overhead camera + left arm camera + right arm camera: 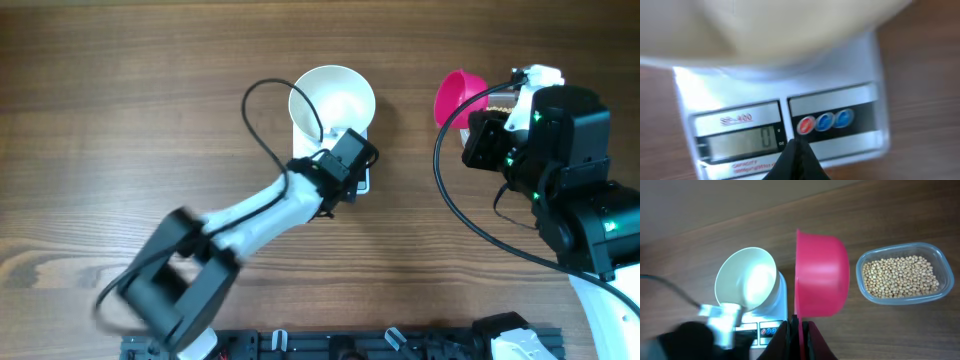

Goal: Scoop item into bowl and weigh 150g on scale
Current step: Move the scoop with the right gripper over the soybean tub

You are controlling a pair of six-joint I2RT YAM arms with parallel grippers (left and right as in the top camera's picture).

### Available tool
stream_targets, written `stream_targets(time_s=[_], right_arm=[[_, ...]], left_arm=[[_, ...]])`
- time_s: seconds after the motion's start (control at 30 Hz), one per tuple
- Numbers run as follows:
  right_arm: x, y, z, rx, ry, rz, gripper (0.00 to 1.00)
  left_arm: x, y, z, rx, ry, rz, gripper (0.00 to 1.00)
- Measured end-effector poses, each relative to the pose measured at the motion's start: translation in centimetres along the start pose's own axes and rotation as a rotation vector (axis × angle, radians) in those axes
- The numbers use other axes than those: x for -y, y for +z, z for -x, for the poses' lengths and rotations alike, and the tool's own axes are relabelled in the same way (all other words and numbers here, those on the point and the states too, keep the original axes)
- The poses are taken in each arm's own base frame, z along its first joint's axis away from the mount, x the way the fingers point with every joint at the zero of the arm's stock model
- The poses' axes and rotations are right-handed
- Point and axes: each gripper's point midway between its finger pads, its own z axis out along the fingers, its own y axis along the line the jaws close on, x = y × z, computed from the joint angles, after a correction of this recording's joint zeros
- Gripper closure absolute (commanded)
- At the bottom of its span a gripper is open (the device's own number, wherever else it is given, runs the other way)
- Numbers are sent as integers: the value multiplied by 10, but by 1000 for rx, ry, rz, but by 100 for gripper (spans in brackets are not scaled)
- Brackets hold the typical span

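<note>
An empty white bowl (332, 98) stands on the white scale (855, 70), whose display (742, 141) reads 0. My left gripper (798, 144) is shut and empty, its tip just below the red button (806, 125) on the scale's front strip. My right gripper (800, 328) is shut on the thin handle of a pink scoop (822, 275), held on its side to the right of the bowl (747, 282) and scale (782, 300). The beans (901, 276) lie in a clear tub further right. The scoop's inside faces away, so its contents are hidden.
The clear rectangular tub (940, 294) sits on the wooden table to the right of the scoop (456, 97). The left arm (250, 220) reaches in from the lower left, and the right arm (570, 170) covers most of the tub in the overhead view.
</note>
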Motion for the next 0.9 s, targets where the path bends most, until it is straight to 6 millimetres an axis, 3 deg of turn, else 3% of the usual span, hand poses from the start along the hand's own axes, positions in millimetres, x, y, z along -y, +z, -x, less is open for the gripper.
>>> stream_targets(time_s=[0.07,0.13,0.17,0.33,0.37,0.4,0.43,0.5,0.7,0.8,0.9], right_arm=[[0,0,0,-1,0,0,96],[0,0,-2,-9,0,0,96],[0,0,-3,-14,-1,0,96],[0,0,-5,-23,-12,2,96],[-1,0,-6,-24,-20,7,96],[-2,0,-6,-27,-26,13,96],[-2,0,-6,-28,-29,17,96],[-3,0,-7,-30,-35,23,96],[-8,-1,-10,-47,-106,55,95],[-5,-3,-31,-133,-148,55,96],[1,-10,-65,-281,-143,53,96]], left_arm=[[4,-67,41,170,-32,-86,96],[-2,-116,56,256,-47,-122,96],[-7,-130,55,268,-50,-125,96],[-42,-139,15,129,-19,-16,96],[-49,-144,14,129,-31,-9,88],[-61,-152,16,143,-55,0,51],[-72,-162,21,172,-85,5,0],[-86,-173,24,198,-115,12,0],[-85,-173,22,186,-118,0,0],[-84,-172,21,183,-117,-7,0],[-82,-172,20,176,-115,-16,0]])
